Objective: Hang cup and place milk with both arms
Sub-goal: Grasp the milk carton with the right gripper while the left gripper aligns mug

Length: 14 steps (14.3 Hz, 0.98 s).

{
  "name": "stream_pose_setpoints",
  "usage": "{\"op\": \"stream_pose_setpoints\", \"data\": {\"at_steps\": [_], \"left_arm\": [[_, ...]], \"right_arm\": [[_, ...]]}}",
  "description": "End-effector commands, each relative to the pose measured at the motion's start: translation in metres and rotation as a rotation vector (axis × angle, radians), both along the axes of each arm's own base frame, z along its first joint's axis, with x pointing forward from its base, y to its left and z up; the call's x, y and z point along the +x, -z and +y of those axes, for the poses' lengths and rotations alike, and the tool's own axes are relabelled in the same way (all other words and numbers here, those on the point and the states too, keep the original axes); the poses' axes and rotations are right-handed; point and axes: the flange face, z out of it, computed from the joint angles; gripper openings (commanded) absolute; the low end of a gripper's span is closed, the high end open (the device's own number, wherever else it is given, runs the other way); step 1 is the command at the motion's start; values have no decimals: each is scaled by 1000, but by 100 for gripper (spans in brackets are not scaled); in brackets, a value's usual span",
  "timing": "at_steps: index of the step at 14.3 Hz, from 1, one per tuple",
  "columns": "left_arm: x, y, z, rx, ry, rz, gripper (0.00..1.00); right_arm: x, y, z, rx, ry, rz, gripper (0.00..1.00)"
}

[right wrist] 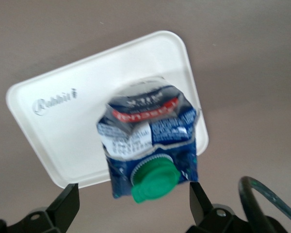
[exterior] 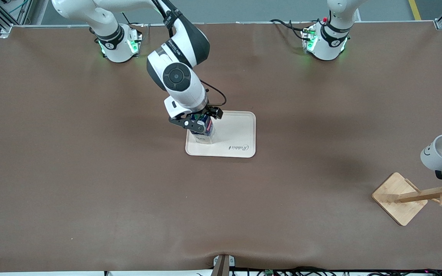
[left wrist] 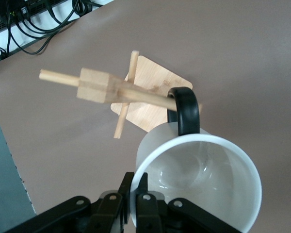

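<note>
While my right gripper (exterior: 200, 119) hangs over the cream tray (exterior: 240, 134) in the middle of the brown table (exterior: 90, 172), its two fingers stand wide apart on either side of the milk (exterior: 204, 130). That little blue carton stands on the tray, close to the tray edge toward my right arm's end of the table. From the front my own fingers hide its top, so I only see its green cap (right wrist: 154, 182) from my right wrist (the words on the red band are too smudgy to read).

My left gripper (left wrist: 136, 204) is squeezed tight on the rim of the cup (exterior: 441, 152), up in the air over the wooden rack (exterior: 416, 195) near the table corner at my left arm's end. The picture edge cuts off most of that gripper and the rack's top. The cup is tipped, and its black handle (left wrist: 184, 109) sits right at a rack peg; I cannot tell if it is on it.
</note>
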Motion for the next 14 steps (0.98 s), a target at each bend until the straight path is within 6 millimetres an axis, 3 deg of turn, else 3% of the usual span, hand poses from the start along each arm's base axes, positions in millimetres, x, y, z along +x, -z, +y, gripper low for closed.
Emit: {"op": "stream_pose_setpoints", "data": {"at_steps": [1,3,4,5,6,12,14], "left_arm": [[5,1,15,-34,23,-24,0],[7,7,17,-43,19,-28,0],[8,7,18,-45,10,-29,19],[8,7,17,-45,5,-30,55],[8,8,15,-48,4,-29,100],[8,2,1,-73,-88,-39,100],[6,-3,-11,-78,-105,-41,100]], "right_arm": [[2,-8,-3,-21,-14,8,100],[5,-11,-4,-15,-12,5,100],[5,-10,-3,-19,-13,-4,100],[5,-11,-1,-26,-20,-21,100],[8,-11,-2,-30,-24,-38,100],[13,-7,-6,-74,-46,-103,100],[8,9,-1,-69,-35,-116,100]]}}
